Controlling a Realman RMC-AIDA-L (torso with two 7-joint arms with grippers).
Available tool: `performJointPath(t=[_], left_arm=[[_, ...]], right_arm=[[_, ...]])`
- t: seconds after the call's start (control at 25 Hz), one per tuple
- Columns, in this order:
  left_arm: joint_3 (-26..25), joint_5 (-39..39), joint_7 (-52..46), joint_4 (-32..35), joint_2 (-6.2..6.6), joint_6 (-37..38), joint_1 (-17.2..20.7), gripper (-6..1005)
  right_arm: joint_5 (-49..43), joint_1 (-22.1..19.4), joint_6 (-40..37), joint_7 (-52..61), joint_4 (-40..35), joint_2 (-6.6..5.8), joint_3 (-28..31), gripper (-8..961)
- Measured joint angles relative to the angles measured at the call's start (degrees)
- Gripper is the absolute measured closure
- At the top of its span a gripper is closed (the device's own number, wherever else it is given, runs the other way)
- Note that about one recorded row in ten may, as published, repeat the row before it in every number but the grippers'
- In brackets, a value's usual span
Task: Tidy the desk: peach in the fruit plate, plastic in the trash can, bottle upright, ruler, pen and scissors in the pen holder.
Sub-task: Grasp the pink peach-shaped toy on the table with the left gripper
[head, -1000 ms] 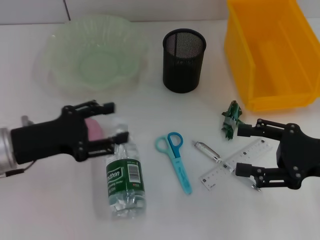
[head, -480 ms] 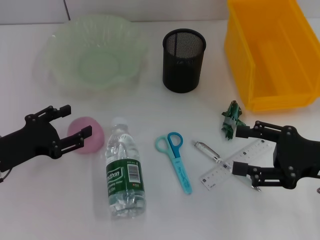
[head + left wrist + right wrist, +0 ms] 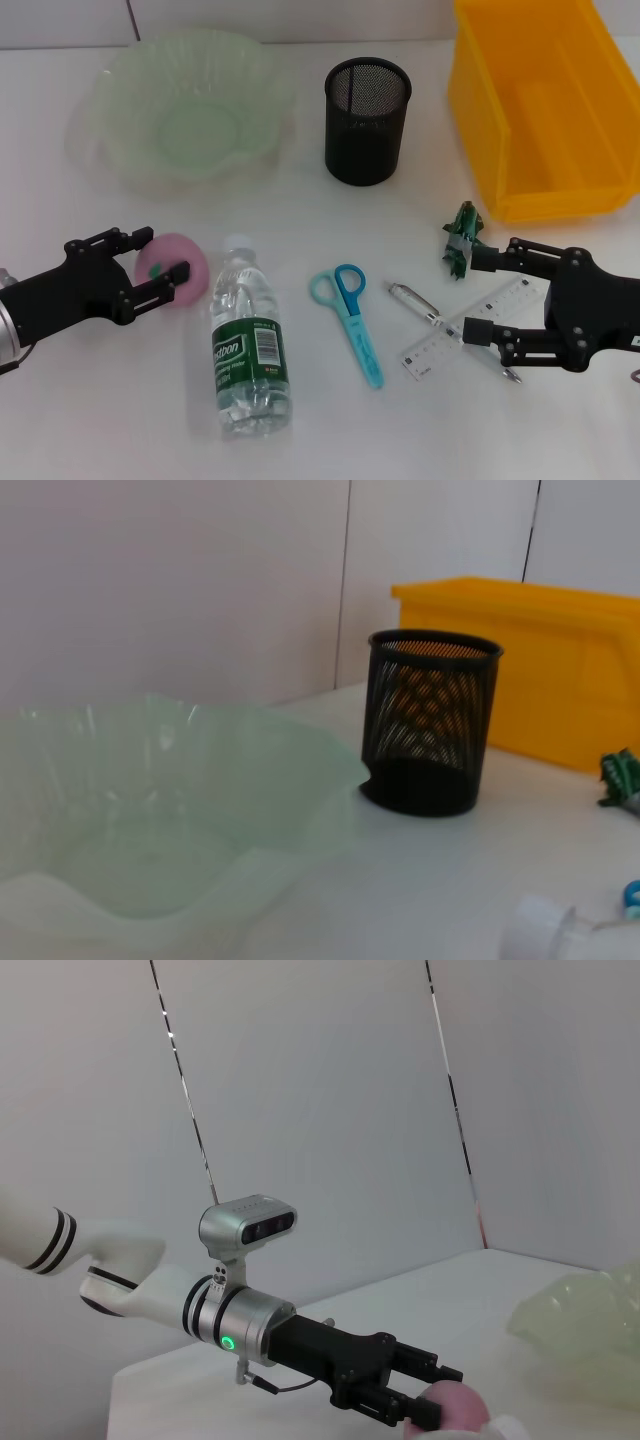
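Note:
The pink peach (image 3: pixel 178 272) lies left of the fallen bottle (image 3: pixel 250 345). My left gripper (image 3: pixel 160 254) is open, one finger on each side of the peach's left part; the right wrist view shows that gripper (image 3: pixel 437 1395) against the peach (image 3: pixel 462 1407). My right gripper (image 3: pixel 476 296) hangs open over the clear ruler (image 3: pixel 452 338), beside the silver pen (image 3: pixel 413 302). Teal scissors (image 3: pixel 354 322) lie between bottle and pen. The green plastic (image 3: pixel 462 240) sits just beyond the right gripper. The black mesh pen holder (image 3: pixel 367 120), the green fruit plate (image 3: pixel 120 150) and the yellow trash can (image 3: pixel 480 120) stand at the back.
The left wrist view shows the fruit plate (image 3: pixel 300 770) close by, the pen holder (image 3: pixel 430 720), the trash can (image 3: pixel 540 660) and the bottle's white cap (image 3: pixel 545 935). A white wall rises behind the desk.
The left gripper drew back left off the bottle and peach, then came down to the peach. The right gripper shifted slightly over the ruler.

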Motion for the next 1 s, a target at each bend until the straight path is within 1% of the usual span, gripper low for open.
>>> performJointPath(t=[0.08,0.24,0.32,0.44,0.52,0.6,0.72,0.84,0.88,0.96,1.0], left_arm=[[0.3,0.0,0.0,0.0,-0.03,-1.5,-0.3,261],[0.3,-0.4,-0.4,-0.1,-0.18,-5.8,-0.6,416],[0.1,-0.5,-0.7,0.0,-0.19,-5.9,-0.8,493],[0.1,-0.6,-2.7,0.7,-0.19,-4.7,-1.0,594],[0.0,-0.8,-5.8,2.5,-0.19,-2.6,-1.2,662],[-0.2,-2.0,-9.5,5.3,-0.17,0.6,-1.2,684],[0.1,-7.4,-12.8,10.2,-0.16,5.7,-1.5,717],[0.2,-10.6,-13.6,11.8,-0.16,5.5,-4.0,751],[0.0,-11.4,-14.1,11.7,-0.16,3.3,-6.1,762],[0.1,-11.5,-14.5,11.0,-0.15,0.1,-9.0,784],[0.4,-11.0,-15.0,10.9,-0.11,-0.9,-10.3,825]], right_arm=[[0.0,0.0,0.0,0.0,0.0,0.03,0.0,113],[0.0,0.0,0.0,0.2,0.0,0.03,0.0,113],[0.0,-0.1,0.1,0.3,0.0,0.02,0.0,113],[0.0,-0.1,0.1,0.4,0.0,0.01,0.0,114],[0.0,-0.2,0.1,0.4,0.0,0.01,0.0,114],[0.1,-0.3,0.1,0.4,0.0,0.00,0.0,114],[0.1,-0.3,0.1,0.5,0.0,0.00,0.0,114],[0.6,-0.3,0.0,0.6,0.0,0.00,0.0,114],[0.8,-0.3,0.0,0.6,0.0,0.00,0.0,114],[1.1,-0.3,-0.1,0.6,0.0,0.00,0.0,114],[1.2,-0.3,-0.1,0.6,0.0,0.00,0.0,114]])
